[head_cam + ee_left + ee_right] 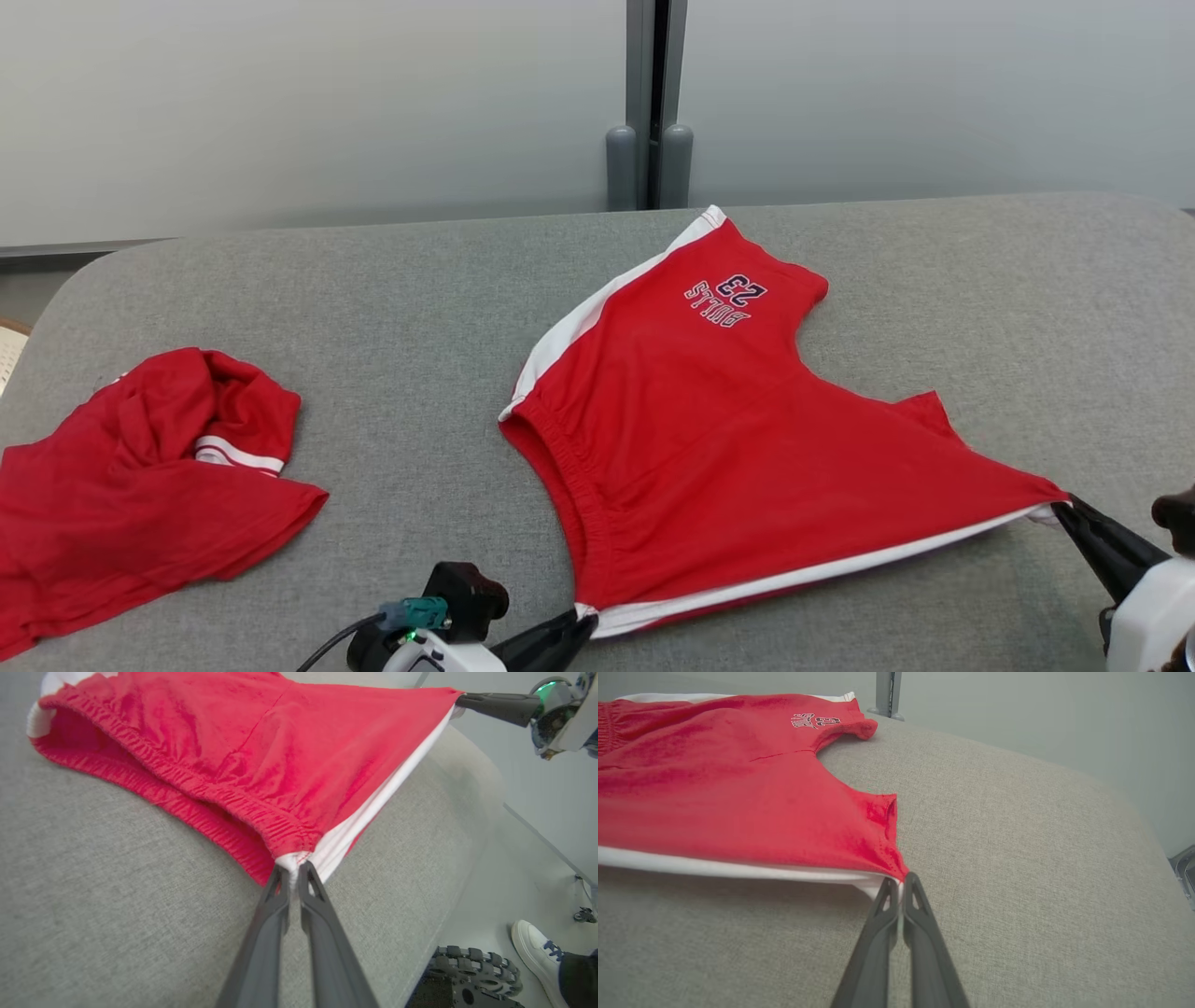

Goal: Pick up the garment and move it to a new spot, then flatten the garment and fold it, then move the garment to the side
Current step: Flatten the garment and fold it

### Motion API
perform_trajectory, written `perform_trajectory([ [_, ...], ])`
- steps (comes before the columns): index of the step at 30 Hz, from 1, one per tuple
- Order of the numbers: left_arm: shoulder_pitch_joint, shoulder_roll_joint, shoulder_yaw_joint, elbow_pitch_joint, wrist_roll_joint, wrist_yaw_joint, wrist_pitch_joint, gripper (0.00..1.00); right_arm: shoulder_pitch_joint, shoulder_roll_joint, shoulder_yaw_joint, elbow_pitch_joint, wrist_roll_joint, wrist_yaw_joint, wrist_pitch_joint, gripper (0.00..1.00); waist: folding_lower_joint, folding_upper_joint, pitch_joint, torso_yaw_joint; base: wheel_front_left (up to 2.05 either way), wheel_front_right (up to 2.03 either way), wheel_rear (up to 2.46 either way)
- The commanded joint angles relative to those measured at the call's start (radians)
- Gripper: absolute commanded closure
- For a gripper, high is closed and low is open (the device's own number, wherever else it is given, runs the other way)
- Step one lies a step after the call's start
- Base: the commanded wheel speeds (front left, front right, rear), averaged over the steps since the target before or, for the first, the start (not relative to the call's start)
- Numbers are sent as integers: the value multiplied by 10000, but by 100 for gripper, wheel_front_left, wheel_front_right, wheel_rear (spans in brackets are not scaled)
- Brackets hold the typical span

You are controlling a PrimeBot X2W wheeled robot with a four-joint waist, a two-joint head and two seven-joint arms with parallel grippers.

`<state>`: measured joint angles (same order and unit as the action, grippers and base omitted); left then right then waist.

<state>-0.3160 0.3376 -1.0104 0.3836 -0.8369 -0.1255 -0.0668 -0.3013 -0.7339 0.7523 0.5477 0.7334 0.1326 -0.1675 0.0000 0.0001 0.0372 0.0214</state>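
Red soft shorts with white side stripes lie stretched at the middle of the grey cloth table.
The left gripper, at 6 o'clock, pinches the waist corner tight, and the right gripper, at 4 o'clock, pinches a leg corner tight. Each holds just a tiny bit, so a hard pull may make a corner slip out. The crumpled red cloth at 8 o'clock sits well apart.
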Motion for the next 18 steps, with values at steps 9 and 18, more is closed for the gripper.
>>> perform_trajectory([
  [9, 73, 668, 321, -1469, -100, 608, 138, 100, 453, -1008, -1701, -1283, -433, -57, 563, 100, 0, -1, 360, 357, 0, 0, 0],
  [18, -799, 50, 786, -1917, -154, 704, -238, 100, -1010, -1416, -2416, -3188, -1636, -38, 2590, 100, 0, -1, 1118, 1342, 0, 0, 0],
])
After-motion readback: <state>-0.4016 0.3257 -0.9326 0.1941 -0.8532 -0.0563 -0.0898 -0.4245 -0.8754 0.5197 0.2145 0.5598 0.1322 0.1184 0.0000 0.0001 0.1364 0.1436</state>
